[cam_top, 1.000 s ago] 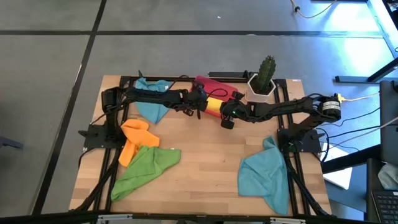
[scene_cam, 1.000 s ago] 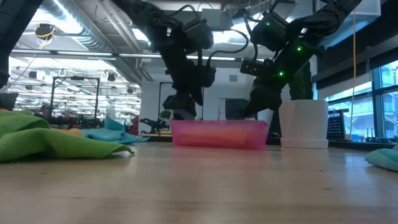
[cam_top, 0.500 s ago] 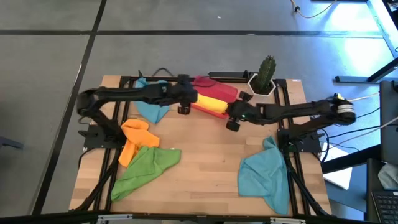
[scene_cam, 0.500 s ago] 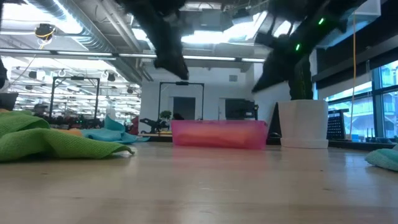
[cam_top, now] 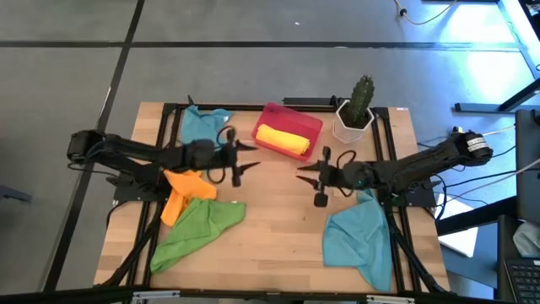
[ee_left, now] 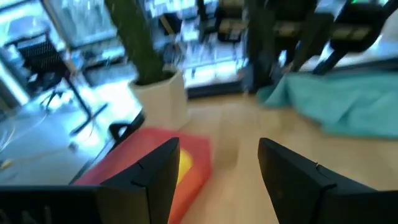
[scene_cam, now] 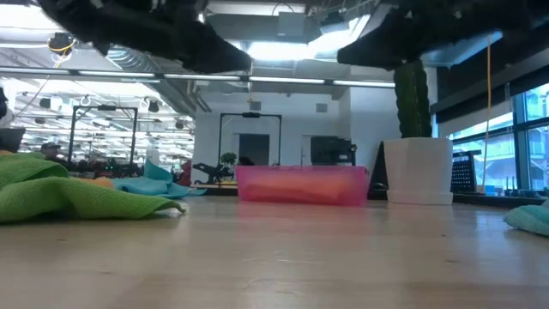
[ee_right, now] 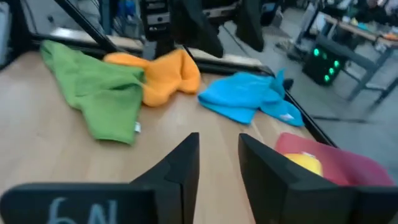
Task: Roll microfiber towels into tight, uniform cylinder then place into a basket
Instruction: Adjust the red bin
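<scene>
One rolled yellow towel (cam_top: 282,139) lay in the red basket (cam_top: 310,125) at the table's far edge, while green (cam_top: 196,225), orange (cam_top: 182,189) and two blue towels (cam_top: 358,236) remained loose, and both empty grippers, left (cam_top: 239,160) half open, right (cam_top: 314,178) narrowly parted, hovered mid-table.
</scene>
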